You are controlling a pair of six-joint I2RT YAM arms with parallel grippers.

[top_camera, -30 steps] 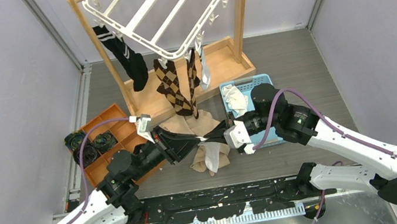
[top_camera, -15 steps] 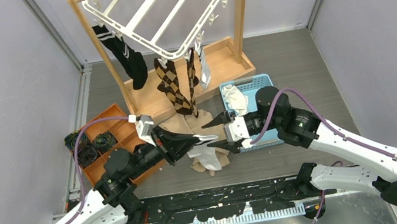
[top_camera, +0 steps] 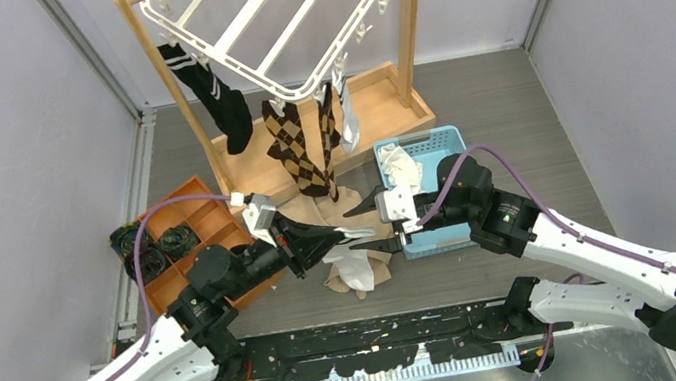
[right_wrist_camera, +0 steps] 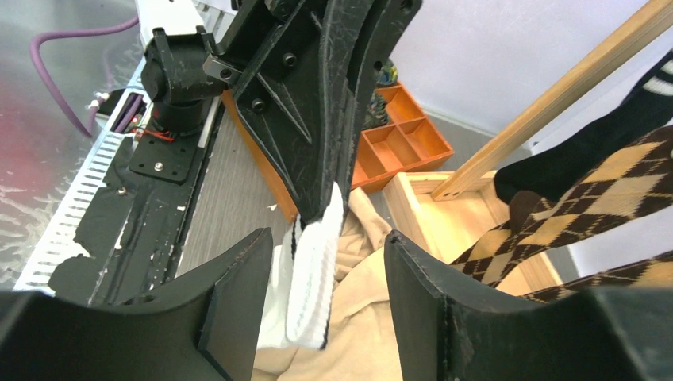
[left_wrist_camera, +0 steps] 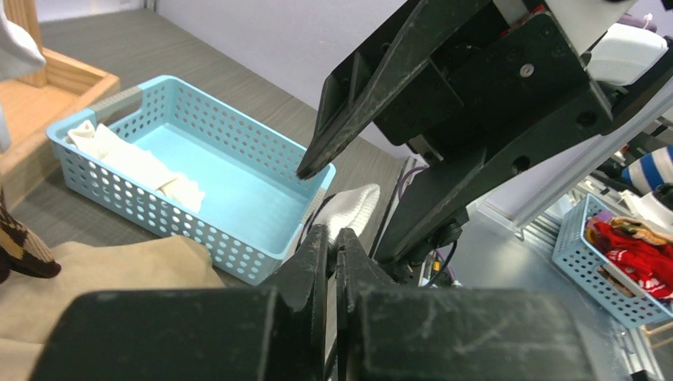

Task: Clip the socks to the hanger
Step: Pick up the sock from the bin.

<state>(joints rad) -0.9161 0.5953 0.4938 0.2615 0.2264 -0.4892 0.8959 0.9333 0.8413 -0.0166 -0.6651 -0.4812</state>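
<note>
From above, the left gripper (top_camera: 337, 231) pinches a white sock (top_camera: 354, 269) drooping beneath it; the right gripper (top_camera: 353, 230) faces it, spread wide. Left wrist: jaws shut on the cuff (left_wrist_camera: 349, 210). Right wrist: the banded cuff sits between the splayed fingers. Seemingly a handover: next, close on that cuff, then carry it to the hanger (top_camera: 299, 92) beyond.

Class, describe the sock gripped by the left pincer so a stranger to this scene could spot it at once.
From the wooden stand at the back, come forward to the beige cloth on the table. Above it the left pincer grips a white sock with black edging near its cuff. Unlike the socks clipped to the hanger, it dangles from a pincer.
</note>
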